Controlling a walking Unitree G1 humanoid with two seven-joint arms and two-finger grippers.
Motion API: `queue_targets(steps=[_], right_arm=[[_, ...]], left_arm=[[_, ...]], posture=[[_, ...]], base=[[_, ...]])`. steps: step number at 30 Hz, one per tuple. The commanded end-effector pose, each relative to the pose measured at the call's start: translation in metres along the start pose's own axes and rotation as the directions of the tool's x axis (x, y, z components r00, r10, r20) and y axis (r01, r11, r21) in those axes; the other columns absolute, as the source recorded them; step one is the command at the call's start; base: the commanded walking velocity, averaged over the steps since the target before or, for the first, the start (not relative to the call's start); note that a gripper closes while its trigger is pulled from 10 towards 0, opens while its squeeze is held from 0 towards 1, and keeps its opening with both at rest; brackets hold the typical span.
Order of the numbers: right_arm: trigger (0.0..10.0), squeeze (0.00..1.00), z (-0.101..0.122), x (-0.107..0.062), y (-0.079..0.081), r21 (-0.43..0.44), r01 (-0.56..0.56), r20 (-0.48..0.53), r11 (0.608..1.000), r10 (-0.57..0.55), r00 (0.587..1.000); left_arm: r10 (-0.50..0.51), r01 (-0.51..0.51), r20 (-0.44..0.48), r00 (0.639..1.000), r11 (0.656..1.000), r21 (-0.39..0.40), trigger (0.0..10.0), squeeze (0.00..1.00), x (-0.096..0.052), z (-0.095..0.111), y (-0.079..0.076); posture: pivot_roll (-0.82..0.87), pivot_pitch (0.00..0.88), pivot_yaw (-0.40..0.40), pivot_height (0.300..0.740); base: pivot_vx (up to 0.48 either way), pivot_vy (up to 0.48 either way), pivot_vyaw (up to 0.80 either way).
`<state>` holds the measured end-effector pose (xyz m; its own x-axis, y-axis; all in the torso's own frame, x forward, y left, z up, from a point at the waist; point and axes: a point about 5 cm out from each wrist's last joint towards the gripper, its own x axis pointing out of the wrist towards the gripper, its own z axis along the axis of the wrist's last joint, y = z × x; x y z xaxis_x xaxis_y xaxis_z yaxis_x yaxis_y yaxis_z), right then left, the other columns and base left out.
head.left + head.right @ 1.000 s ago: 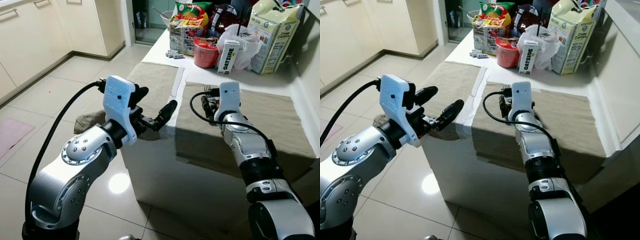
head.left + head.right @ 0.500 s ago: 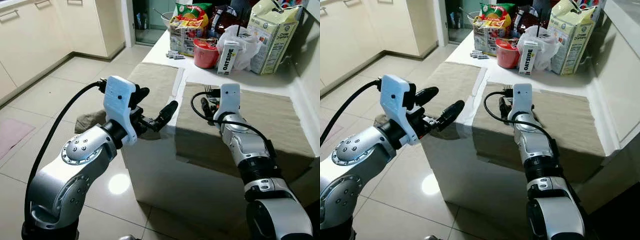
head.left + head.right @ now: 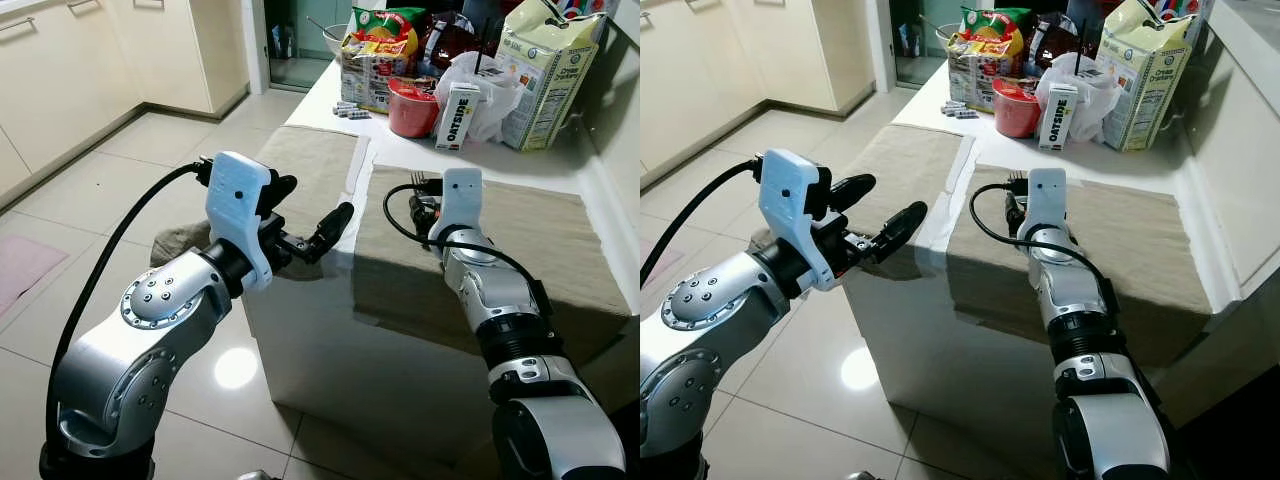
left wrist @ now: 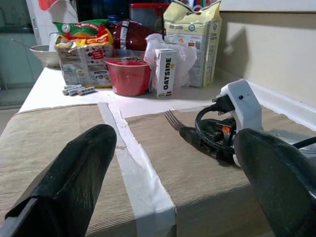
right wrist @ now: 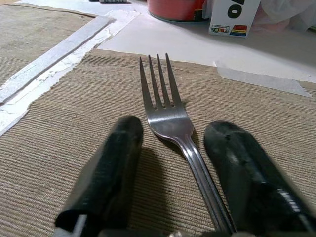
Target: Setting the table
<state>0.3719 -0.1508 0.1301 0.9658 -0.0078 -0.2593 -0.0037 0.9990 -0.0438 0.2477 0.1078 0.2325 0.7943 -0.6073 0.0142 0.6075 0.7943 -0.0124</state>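
A silver fork lies flat on the right-hand beige placemat, tines pointing toward the groceries at the back. My right gripper rests low over that mat, open, with one black finger on each side of the fork's handle. The fork's tines peek out just beyond the white wrist housing. My left gripper hovers open and holds nothing, off the table's front-left corner, short of the left placemat. A white taped strip separates the two mats.
At the back of the white table stand a red bowl, an Oatside carton, a large carton, snack bags and loose batteries. A wall borders the right side. Tiled floor and cabinets lie to the left.
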Motion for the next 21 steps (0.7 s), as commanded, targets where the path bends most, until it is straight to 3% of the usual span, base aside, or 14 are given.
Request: queue_targets(steps=[1,15,19,21], right_arm=[[0.0,0.00,-0.040,-0.004,-0.006,0.006,0.028,-0.165,1.000,-0.027,0.986],[0.0,0.00,-0.042,-0.006,-0.004,0.003,0.034,-0.148,0.999,-0.033,0.988],[0.0,0.00,-0.036,-0.006,-0.001,-0.014,0.020,-0.115,1.000,-0.022,0.993],[0.0,0.00,-0.023,-0.006,0.002,-0.044,0.007,-0.037,0.999,-0.008,0.999]], left_arm=[[-0.015,0.015,0.010,1.000,1.000,0.018,10.0,0.00,-0.001,0.006,-0.001],[-0.019,0.019,0.006,1.000,1.000,0.025,10.0,0.00,0.000,0.006,-0.002],[-0.017,0.016,0.005,1.000,1.000,0.023,10.0,0.00,0.000,0.006,-0.002],[-0.015,0.014,0.006,1.000,1.000,0.021,10.0,0.00,0.000,0.006,-0.001]], posture=[[-0.01,0.025,0.048,0.740],[-0.02,0.024,0.046,0.740],[-0.02,0.026,0.047,0.740],[-0.02,0.027,0.046,0.740]], base=[[0.000,0.000,0.00],[0.000,0.000,0.00],[0.000,0.000,0.00],[0.000,0.000,0.00]])
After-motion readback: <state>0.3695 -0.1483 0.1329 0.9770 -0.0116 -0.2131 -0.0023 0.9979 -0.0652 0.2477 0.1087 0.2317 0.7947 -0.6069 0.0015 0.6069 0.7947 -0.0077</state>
